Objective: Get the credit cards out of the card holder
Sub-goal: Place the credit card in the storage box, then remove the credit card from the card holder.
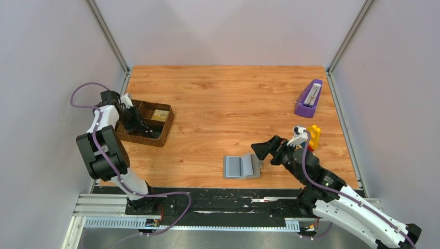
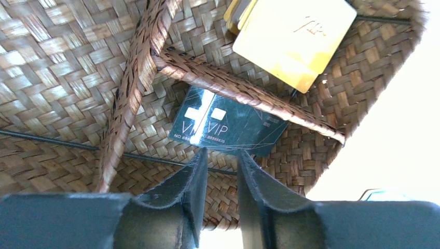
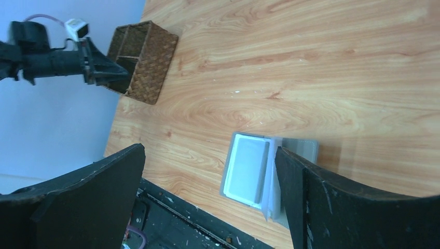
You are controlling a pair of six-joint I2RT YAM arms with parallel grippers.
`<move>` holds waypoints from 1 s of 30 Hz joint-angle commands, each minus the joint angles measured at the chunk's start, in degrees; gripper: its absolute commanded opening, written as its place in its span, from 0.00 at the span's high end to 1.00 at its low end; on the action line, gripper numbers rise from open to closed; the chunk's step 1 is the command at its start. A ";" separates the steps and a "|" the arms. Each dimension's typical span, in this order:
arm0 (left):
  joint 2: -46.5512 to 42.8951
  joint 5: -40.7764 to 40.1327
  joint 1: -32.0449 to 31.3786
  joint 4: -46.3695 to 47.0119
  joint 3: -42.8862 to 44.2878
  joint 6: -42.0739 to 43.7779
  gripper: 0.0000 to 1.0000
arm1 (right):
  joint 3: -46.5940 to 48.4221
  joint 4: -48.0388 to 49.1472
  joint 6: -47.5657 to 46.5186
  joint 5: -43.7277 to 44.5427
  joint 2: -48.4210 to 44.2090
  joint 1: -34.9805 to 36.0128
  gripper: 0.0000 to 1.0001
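Note:
The card holder (image 1: 239,167) lies open on the table near the front edge, pale blue-grey inside up; the right wrist view shows it too (image 3: 249,168), its right flap partly raised. My right gripper (image 1: 262,152) is wide open just right of it; its right finger (image 3: 332,207) is beside the raised flap (image 3: 209,150). My left gripper (image 1: 136,122) is inside the brown woven tray (image 1: 165,132), jaws slightly apart and empty (image 2: 222,153). A dark VIP credit card (image 2: 228,124) lies in the tray just past its fingertips. A gold credit card (image 2: 296,36) lies in the neighbouring compartment.
A purple stapler-like object (image 1: 308,98) stands at the back right. A yellow block (image 1: 314,136) sits right of my right wrist. Grey walls close the left, right and back sides. A black rail runs along the front edge.

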 commanded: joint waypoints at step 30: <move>-38.57 13.27 -29.60 4.43 -6.15 -14.92 0.00 | 17.29 -8.27 9.99 -9.09 34.54 3.51 0.48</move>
